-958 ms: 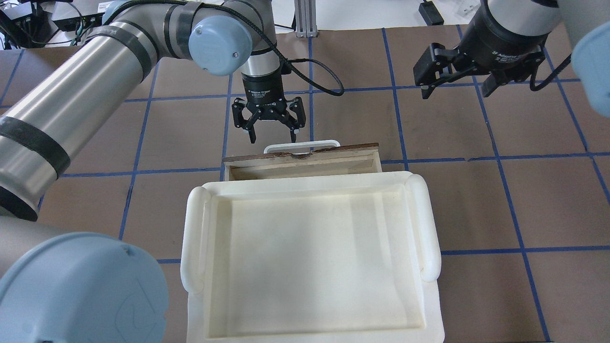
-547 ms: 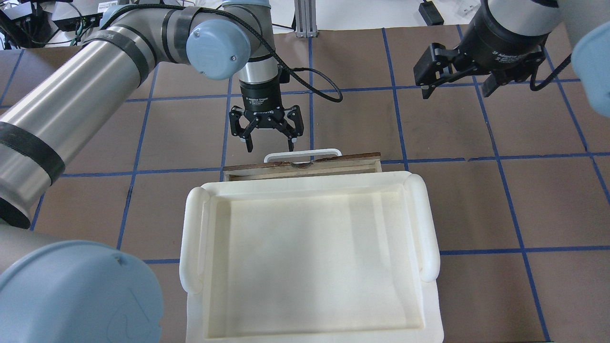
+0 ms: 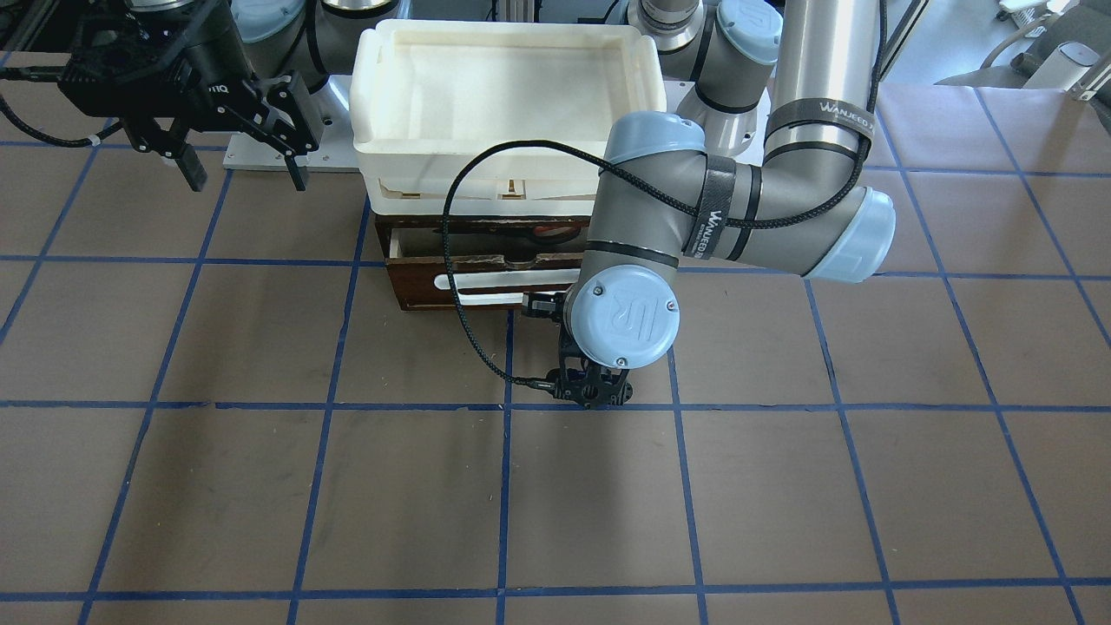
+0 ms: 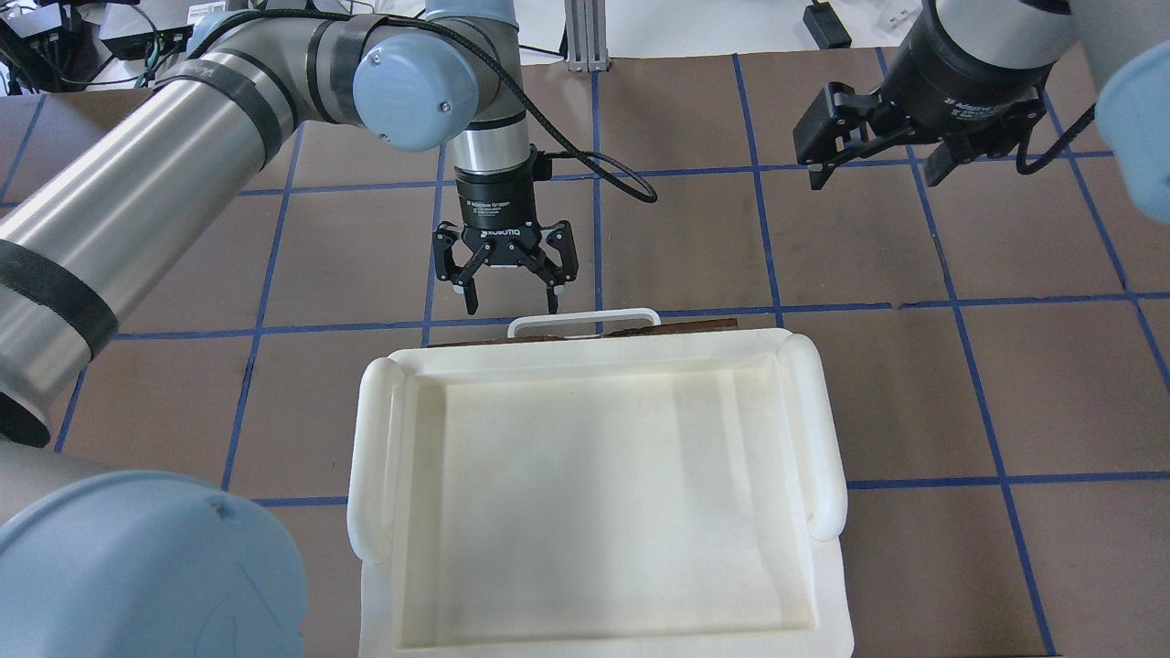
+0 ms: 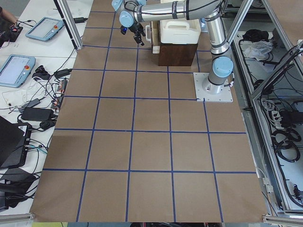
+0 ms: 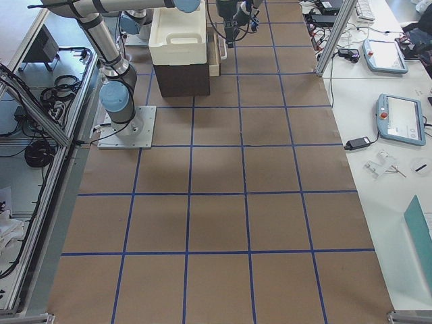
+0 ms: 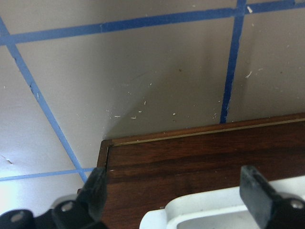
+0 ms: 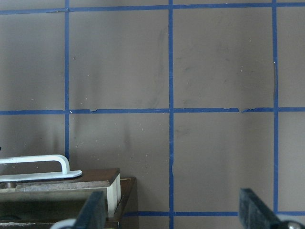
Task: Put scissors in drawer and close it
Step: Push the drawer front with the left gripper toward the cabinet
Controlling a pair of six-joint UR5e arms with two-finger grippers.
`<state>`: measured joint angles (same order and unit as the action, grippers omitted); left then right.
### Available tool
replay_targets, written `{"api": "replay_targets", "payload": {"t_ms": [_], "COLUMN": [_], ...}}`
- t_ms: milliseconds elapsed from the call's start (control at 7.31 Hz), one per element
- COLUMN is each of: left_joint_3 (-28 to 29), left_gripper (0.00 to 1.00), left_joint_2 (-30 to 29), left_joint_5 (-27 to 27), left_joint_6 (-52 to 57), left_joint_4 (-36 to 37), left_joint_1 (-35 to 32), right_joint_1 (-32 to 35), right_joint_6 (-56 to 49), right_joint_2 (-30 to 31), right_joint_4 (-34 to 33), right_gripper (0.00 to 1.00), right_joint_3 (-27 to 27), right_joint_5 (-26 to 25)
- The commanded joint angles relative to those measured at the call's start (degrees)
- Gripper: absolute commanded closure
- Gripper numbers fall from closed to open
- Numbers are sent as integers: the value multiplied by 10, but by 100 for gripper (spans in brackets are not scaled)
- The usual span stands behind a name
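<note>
The drawer's dark brown front (image 4: 681,326) with its white bar handle (image 4: 585,319) sticks out just past the tray. In the front-facing view the drawer (image 3: 417,291) stands open by a narrow gap. The scissors (image 3: 521,233) lie inside it, dark blades and orange-red handles. In the overhead view they are hidden. My left gripper (image 4: 509,303) is open and empty, its fingertips at the drawer front by the handle's left end. The left wrist view shows the front (image 7: 205,152) and handle (image 7: 214,214) between its fingers (image 7: 93,195). My right gripper (image 4: 873,169) is open and empty, high at the far right.
A large white plastic tray (image 4: 827,439) sits on top of the drawer's cabinet and covers the drawer from above. A black cable (image 4: 622,174) loops off the left wrist. The brown table has blue tape lines. The right wrist view shows the drawer's corner (image 8: 112,179).
The drawer has slid inward under the tray, with far less of its pale interior showing. My left gripper has moved toward the robot along with the drawer front. The right arm has not moved.
</note>
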<state>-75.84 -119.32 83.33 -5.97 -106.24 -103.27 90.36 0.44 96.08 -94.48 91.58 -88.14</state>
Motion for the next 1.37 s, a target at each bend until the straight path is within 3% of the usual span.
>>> {"api": "replay_targets", "payload": {"t_ms": [0, 547, 1231], "left_joint_3": [-2, -6, -24], "left_gripper": [0, 0, 0], "left_joint_2": [3, 8, 17], "left_joint_5": [-1, -1, -1], "left_joint_6": [-3, -19, -19], "left_joint_4": [-21, -68, -70], "left_joint_1": [0, 0, 0], "right_joint_1": [1, 1, 1], "right_joint_6": [0, 0, 0], "right_joint_2": [0, 0, 0], "right_joint_4": [0, -1, 0], "right_gripper": [0, 0, 0], "right_joint_3": [0, 0, 0], "right_joint_5": [2, 2, 3]}}
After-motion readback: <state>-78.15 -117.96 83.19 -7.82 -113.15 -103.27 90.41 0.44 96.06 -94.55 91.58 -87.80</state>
